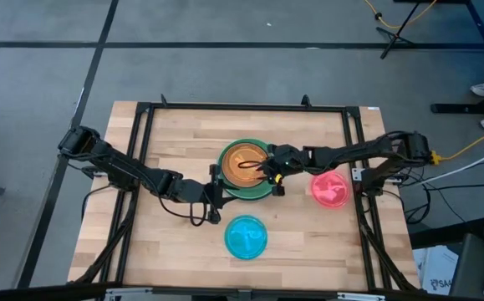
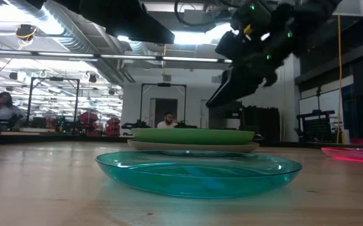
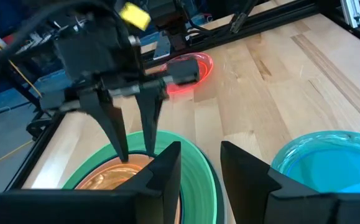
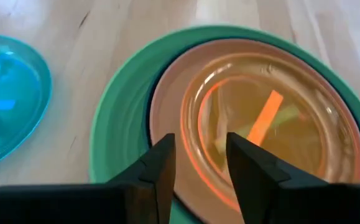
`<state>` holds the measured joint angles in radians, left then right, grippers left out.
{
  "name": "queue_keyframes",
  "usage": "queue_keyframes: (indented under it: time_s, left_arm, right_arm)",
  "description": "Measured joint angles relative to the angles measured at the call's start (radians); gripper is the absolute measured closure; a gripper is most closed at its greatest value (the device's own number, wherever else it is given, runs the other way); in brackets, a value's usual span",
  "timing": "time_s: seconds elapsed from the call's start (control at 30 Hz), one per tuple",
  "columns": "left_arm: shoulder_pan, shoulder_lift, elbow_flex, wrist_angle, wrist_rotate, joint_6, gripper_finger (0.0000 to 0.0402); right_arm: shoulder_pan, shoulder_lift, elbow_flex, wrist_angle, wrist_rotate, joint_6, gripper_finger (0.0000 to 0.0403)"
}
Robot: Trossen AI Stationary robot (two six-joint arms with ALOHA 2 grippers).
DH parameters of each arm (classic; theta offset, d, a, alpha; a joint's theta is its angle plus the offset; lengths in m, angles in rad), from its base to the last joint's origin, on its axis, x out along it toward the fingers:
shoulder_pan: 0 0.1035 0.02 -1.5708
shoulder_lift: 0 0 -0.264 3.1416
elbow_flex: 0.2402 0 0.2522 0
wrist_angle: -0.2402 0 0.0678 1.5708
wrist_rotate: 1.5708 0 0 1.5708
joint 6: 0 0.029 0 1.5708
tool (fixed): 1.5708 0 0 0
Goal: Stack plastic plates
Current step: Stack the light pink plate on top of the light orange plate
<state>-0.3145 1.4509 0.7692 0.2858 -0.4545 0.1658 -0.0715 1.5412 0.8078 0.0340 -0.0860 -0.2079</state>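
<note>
You've got a wood table (image 1: 175, 159) in a big lab. The stack (image 1: 245, 170), orange plate (image 4: 263, 124) on top, sits mid-table. Right gripper (image 1: 268, 170) hovers there, fingers narrowly apart, empty; left gripper (image 1: 215, 194) likewise alongside. Blue plate (image 1: 247, 237) near, pink plate (image 1: 332, 189) right. The low view shows people (image 2: 168, 120) behind.

Bright ceiling strips backlight the low view; wrist views blur softly; the tabletop (image 1: 183, 167) is evenly lit.
</note>
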Motion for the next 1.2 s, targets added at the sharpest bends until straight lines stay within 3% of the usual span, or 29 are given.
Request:
queue_keyframes:
  time_s: [0.3,0.5,0.73,1.0,1.2]
  left_arm:
    - [-0.001,0.0,0.0,-0.007,0.006,-0.018,0.0295]
    - [-0.001,0.0,-0.001,-0.007,0.006,-0.026,0.0295]
    - [-0.001,0.0,-0.001,-0.004,0.007,-0.026,0.0295]
    - [0.0,0.0,-0.001,-0.002,0.007,-0.026,0.0295]
    - [0.0,0.0,-0.001,0.001,0.007,-0.025,0.0295]
  right_arm:
    - [0.0,-0.128,0.147,-0.564,-0.001,0.058,0.0267]
    - [0.0,-0.237,0.141,-0.788,-0.001,0.166,0.0267]
    - [0.004,-0.313,0.094,-0.886,-0.001,0.335,0.0267]
    - [0.163,-0.314,0.08,-0.935,0.005,0.49,0.0267]
    - [0.303,-0.301,0.08,-0.987,0.145,0.724,0.0267]
